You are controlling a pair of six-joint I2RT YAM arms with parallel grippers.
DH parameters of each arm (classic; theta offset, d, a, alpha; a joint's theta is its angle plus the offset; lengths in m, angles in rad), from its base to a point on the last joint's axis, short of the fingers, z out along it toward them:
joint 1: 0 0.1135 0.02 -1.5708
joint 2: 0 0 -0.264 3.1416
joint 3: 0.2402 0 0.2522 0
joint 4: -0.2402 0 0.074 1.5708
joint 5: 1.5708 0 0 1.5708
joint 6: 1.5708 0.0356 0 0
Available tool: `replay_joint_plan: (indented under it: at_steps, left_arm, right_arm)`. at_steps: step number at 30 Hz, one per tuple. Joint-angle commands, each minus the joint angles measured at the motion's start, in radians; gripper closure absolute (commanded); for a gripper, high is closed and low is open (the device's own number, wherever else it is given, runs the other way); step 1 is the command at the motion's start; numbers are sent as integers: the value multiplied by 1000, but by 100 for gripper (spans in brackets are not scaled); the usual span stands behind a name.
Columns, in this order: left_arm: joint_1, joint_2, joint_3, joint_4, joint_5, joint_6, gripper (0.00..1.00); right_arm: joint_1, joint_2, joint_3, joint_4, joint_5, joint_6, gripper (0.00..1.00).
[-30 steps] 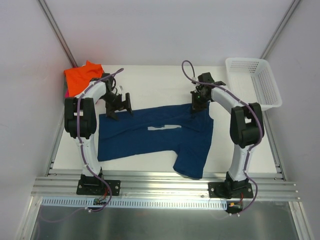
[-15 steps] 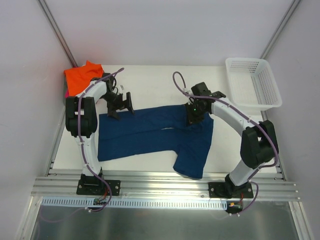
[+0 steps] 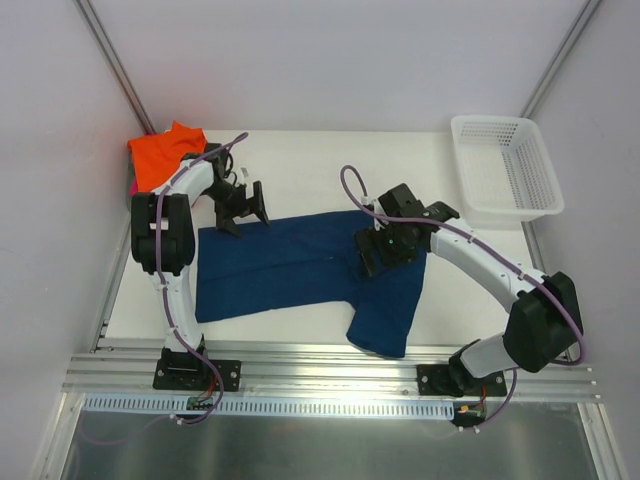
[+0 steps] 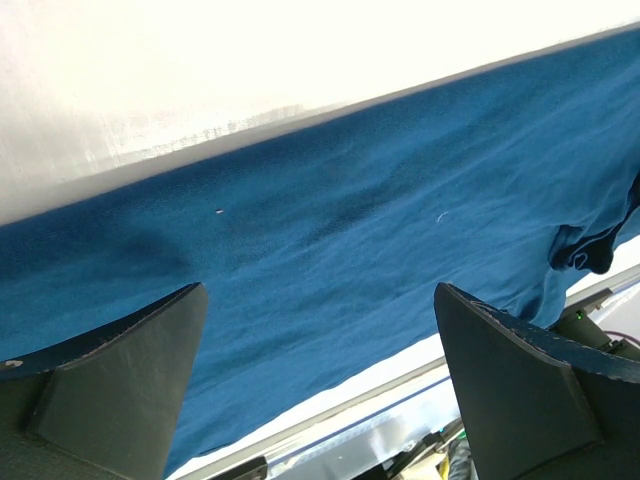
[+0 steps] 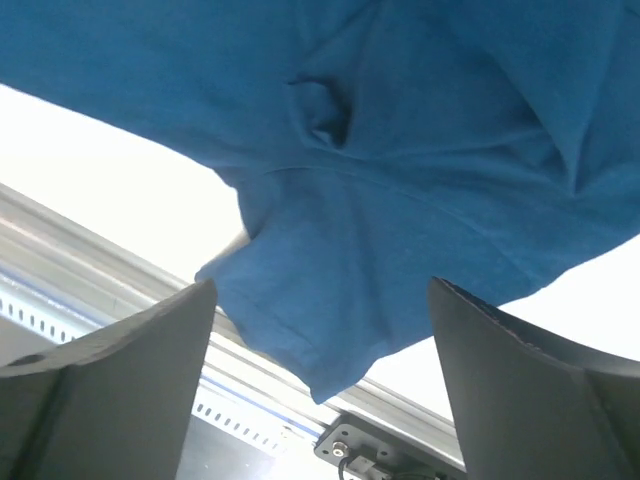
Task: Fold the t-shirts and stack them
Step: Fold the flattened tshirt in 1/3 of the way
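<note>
Your left fingers (image 4: 110, 380) and right fingers (image 5: 110, 370) both gape empty; the right, well above the navy shirt (image 3: 290, 270), is clear of its fold.

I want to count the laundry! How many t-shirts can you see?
3: the navy t-shirt spread mid-table, the orange t-shirt folded at the far-left corner, a pink one peeking beneath it. More may hide underneath.
</note>
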Motion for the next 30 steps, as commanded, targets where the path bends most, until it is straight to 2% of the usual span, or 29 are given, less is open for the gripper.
replay_joint_plan:
  at_steps: [1,4,9,17,22,30]
  left_arm:
    - [-14,-28,8,-20,5,7,1]
    - [-20,-39,3,-21,-14,18,1]
    - [-27,-57,-25,-20,-21,21,1]
    - [-31,-56,-25,-20,-21,19,1]
    - [-31,-54,-25,-21,-21,19,1]
    - [-31,-45,-12,-21,-26,18,1]
  right_arm:
    - [-24,-20,-9,12,56,22,8]
    - [-56,30,5,66,21,33,7]
    - [-136,190,74,123,-51,36,17]
    - [-246,385,212,129,-38,11,23]
    - [-277,431,275,117,-31,-3,23]
    - [-274,408,243,112,-70,0,28]
